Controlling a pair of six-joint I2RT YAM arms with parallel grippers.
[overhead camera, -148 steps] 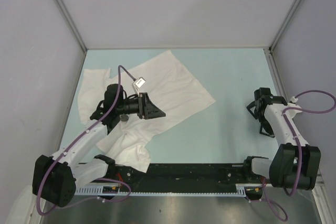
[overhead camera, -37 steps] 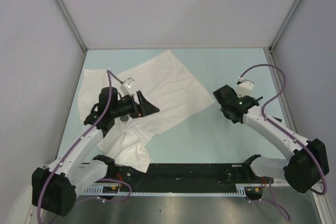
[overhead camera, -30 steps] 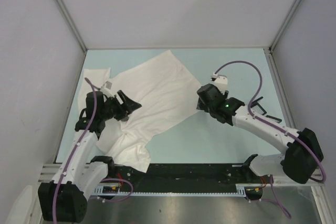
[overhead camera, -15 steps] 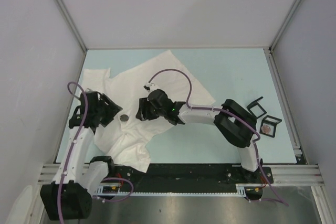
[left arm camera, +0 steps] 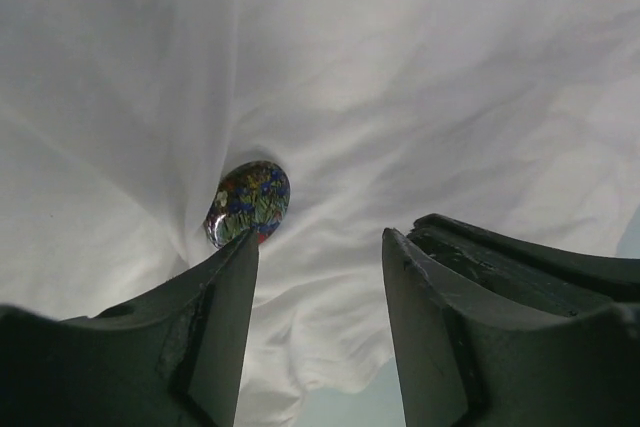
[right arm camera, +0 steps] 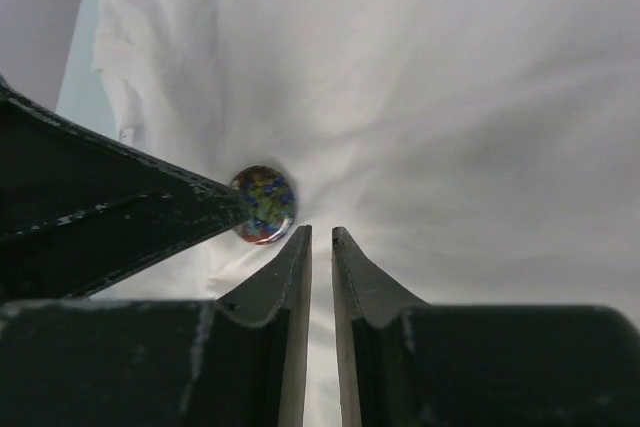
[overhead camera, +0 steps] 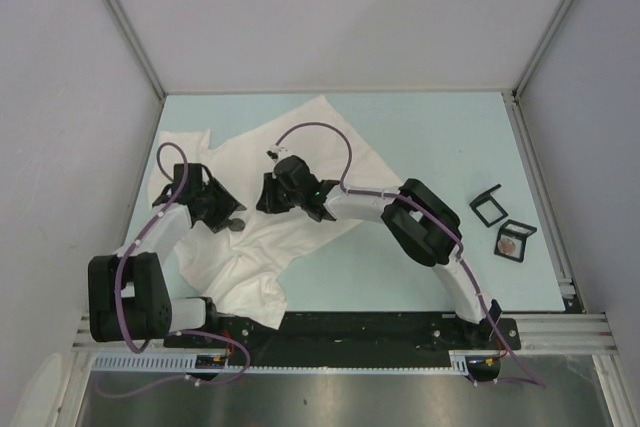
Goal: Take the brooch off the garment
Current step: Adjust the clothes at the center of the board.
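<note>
Pale blue bench (overhead camera: 450,147) boxed in by grey walls (overhead camera: 330,17), and things just got busy. A second ago my right arm was way over on its own side. Now it's stretched clear across so the right pincer (right arm camera: 320,234) sits over the garment (overhead camera: 340,157), and the left arm has pulled back along the left wall with the left pincer (left arm camera: 318,247) aimed at the same spot. The right pincer is narrowing too. The left one is still spread, with the brooch (left arm camera: 249,203) just past the tip of one finger, not between them. From the right wrist cam that tip looks to be touching the brooch's edge. The right one is drawn in to a thin slit just beside the brooch, with nothing in it that I can make out. The brooch is still stuck in the white cloth, in a little pucker of folds on the left part of the shirt, so I reckon we're right at the grab with nothing removed yet. Room-wise the left is tight: the arm is near the wall and the sleeve runs to the bench edge there. The far half and the right are open apart from two small black cases (overhead camera: 487,209) well apart from the action, so pulling away rightward looks easiest.
</note>
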